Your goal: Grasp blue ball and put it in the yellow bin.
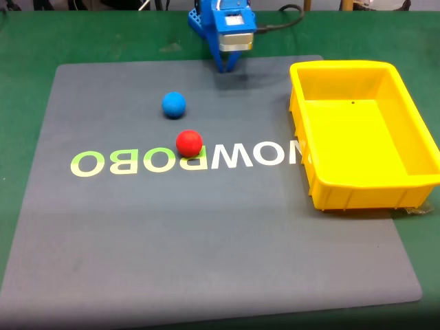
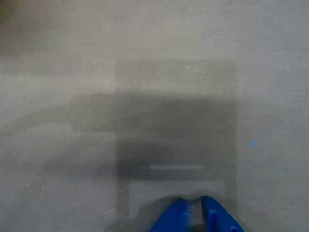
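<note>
The blue ball (image 1: 174, 104) rests on the grey mat, left of centre in the fixed view. My blue gripper (image 1: 227, 67) hangs at the mat's far edge, tips pointing down, to the right of and behind the ball and apart from it. In the wrist view the two blue fingertips (image 2: 179, 212) meet at the bottom edge with only a thin slit between them and nothing held; my gripper (image 2: 194, 209) is shut. The yellow bin (image 1: 412, 182) stands at the right of the mat, holding nothing.
A red ball (image 1: 189, 143) lies just in front of and right of the blue one. The grey mat (image 1: 206, 240) carries pale mirrored lettering across its middle. Green tablecloth (image 1: 27, 41) surrounds the mat. A black cable (image 1: 285, 20) runs behind the arm.
</note>
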You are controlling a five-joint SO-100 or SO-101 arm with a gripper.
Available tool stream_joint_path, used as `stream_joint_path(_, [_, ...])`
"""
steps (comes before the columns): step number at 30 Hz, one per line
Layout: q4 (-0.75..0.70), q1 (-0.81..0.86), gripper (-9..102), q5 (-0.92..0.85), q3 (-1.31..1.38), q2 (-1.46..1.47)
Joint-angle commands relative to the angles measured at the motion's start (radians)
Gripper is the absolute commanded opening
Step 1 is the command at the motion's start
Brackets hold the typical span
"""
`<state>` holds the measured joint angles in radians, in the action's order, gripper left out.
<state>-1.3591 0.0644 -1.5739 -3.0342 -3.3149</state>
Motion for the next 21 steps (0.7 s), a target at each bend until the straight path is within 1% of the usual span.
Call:
stream_joint_path(1, [0.046,0.103,20,-0.032,0.092,0.017])
stream_joint_path(3, [0.078,0.146,27,-0.046,0.158,0.078])
stream_joint_path(5, [0.118,0.181,31,-0.052,0.232,0.163])
stream_joint_path(12, [0.265,0.27,33,-0.054,0.489,0.545])
stream_joint_path(19, [0.499,0.371,33,-0.095,0.635,0.911])
stream_joint_path(21, [0.534,0.385,33,-0.106,0.663,0.985])
